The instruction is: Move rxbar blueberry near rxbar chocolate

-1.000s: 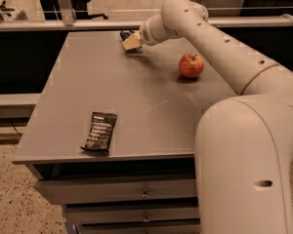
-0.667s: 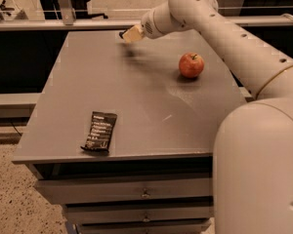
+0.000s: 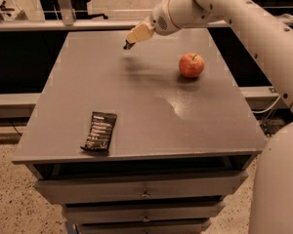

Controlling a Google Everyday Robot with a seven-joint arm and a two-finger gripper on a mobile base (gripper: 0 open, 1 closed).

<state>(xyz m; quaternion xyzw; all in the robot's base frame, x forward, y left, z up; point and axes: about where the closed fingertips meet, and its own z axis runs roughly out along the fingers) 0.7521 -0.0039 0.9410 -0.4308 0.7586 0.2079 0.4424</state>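
The rxbar chocolate, a flat black wrapper with rows of white text, lies near the table's front left edge. My gripper hangs over the far middle of the table, a little above the top, with its shadow below it. It is shut on a small dark thing that sticks out at its tip, the rxbar blueberry; most of the bar is hidden. The gripper is far from the chocolate bar, up and to the right of it.
A red apple stands at the far right of the grey table. Drawers sit under the front edge. My arm reaches in from the right and fills that side. A rail and dark gaps run behind and beside the table.
The gripper has lifted a little off the table's far part with the dark bar in it, and the arm has risen. The chocolate bar and the apple have not moved.
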